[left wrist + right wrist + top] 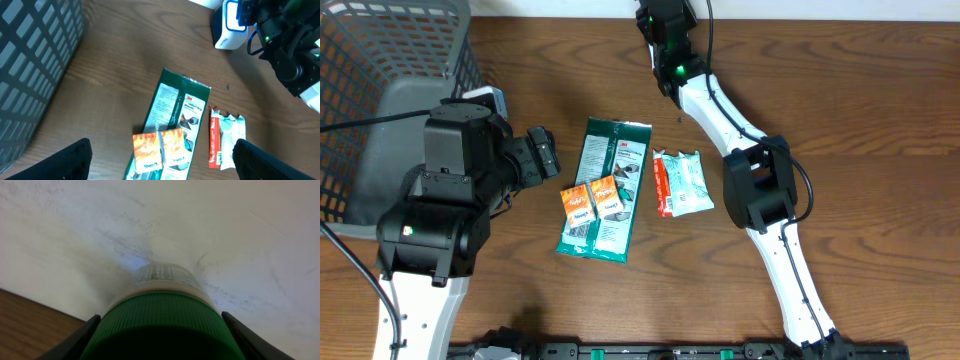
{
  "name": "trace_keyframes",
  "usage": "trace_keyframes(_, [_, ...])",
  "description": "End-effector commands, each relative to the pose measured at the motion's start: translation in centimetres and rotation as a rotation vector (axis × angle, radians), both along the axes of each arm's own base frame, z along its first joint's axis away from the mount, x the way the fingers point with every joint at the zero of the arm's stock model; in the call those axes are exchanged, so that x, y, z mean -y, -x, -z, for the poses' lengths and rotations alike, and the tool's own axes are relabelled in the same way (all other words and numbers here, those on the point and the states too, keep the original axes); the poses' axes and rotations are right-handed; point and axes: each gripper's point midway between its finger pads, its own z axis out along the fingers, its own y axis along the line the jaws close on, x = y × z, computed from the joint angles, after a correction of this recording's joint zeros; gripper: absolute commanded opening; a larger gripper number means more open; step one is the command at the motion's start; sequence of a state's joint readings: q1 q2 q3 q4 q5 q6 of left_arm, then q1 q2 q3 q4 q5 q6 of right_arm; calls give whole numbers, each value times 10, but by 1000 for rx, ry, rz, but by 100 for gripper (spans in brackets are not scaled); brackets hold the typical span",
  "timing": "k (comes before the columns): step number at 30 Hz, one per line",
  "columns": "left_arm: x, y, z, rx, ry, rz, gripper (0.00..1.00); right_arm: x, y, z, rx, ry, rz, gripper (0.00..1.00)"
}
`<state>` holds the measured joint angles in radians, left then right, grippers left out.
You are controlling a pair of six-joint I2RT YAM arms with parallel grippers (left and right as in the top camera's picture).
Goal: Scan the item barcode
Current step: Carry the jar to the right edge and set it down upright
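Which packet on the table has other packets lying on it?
The long dark green packet: two small orange packets lie across it. The red-and-white packet beside it lies alone.

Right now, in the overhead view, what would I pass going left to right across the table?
Gray basket → left gripper → green package → red-and-white packet → right arm's black elbow. The orange packets lie on the green package, so I leave them out.

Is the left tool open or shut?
Open: the left tool's fingers stand wide apart in the left wrist view, with nothing between them.
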<state>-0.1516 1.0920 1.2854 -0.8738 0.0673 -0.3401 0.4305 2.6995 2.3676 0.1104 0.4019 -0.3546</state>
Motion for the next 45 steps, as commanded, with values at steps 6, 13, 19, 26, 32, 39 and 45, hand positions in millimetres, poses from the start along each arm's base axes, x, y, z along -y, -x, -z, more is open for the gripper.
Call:
trace_keyframes(6, [-3, -1, -6, 16, -10, -13, 90, -8, 14, -93, 55, -210, -66, 1])
trace_keyframes(13, [-3, -1, -6, 16, -10, -13, 90, 14, 91, -138, -275, -178, -146, 1])
trace_keyframes(19, [-3, -1, -6, 16, -10, -13, 90, 95, 177, -147, -579, -129, -9, 1])
trace_keyframes(26, [-3, -1, -6, 16, -10, -13, 90, 206, 240, -114, -883, -205, 291, 1])
trace_keyframes(32, [-3, -1, -6, 16, -10, -13, 90, 287, 264, -76, -1014, -331, 546, 1])
trace_keyframes(39, [-3, -1, -6, 16, -10, -13, 90, 336, 290, -10, -1171, -455, 665, 1])
trace_keyframes(45, [-3, -1, -5, 15, -10, -13, 91, 358, 315, 54, -1266, -512, 736, 1])
